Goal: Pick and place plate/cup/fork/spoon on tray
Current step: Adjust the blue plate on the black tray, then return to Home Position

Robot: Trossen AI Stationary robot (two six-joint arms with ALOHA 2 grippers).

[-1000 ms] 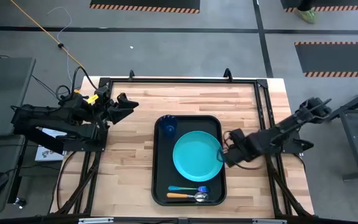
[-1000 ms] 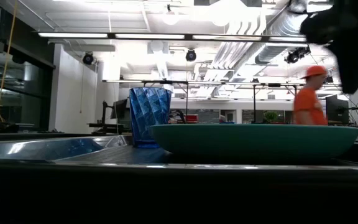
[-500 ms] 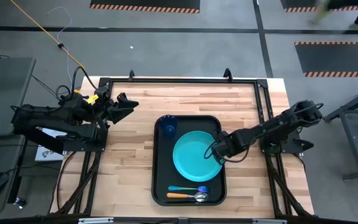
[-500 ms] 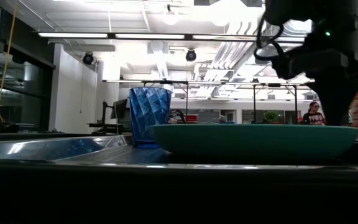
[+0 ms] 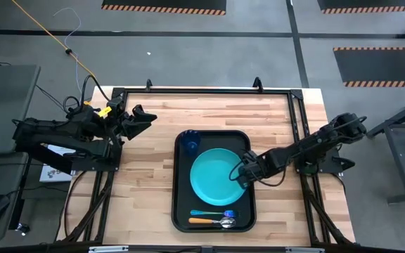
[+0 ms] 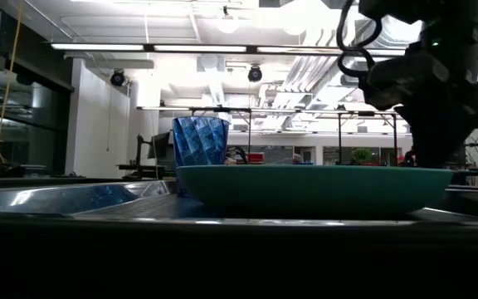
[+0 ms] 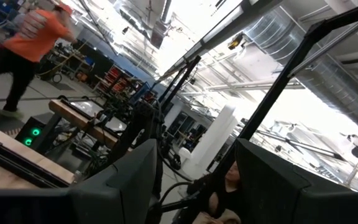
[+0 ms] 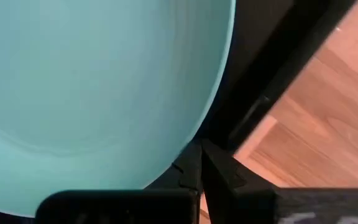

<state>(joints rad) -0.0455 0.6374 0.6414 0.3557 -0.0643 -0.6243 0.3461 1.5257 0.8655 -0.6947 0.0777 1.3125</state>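
The turquoise plate [image 5: 215, 177] lies flat in the black tray [image 5: 178, 211], and also shows in the low view [image 6: 305, 189]. The dark-blue cup [image 5: 190, 144] stands upright in the tray's far left corner. The light-blue fork [image 5: 206, 213] and the orange-handled spoon [image 5: 213, 222] lie along the tray's near end. My right gripper [image 5: 243, 174] is shut at the plate's right rim, low over the tray's right side. My left gripper [image 5: 145, 117] is open and empty, raised over the table's left part. My right gripper has its shut fingertips [image 8: 194, 163] against the plate's right rim [image 8: 211, 118], coming from the table's right side and slanting down. The plate lies flat on the tray floor.
Bare wooden table [image 5: 146, 183] lies left and right of the tray. A black frame rail [image 5: 202, 91] runs along the table's far edge and down its sides. Little room is left between the plate and the tray's rim.
My right gripper has gone toward the table's left edge, from beside the tray to the plate's right rim. The plate has slid a little toward the left inside the tray and stays flat.
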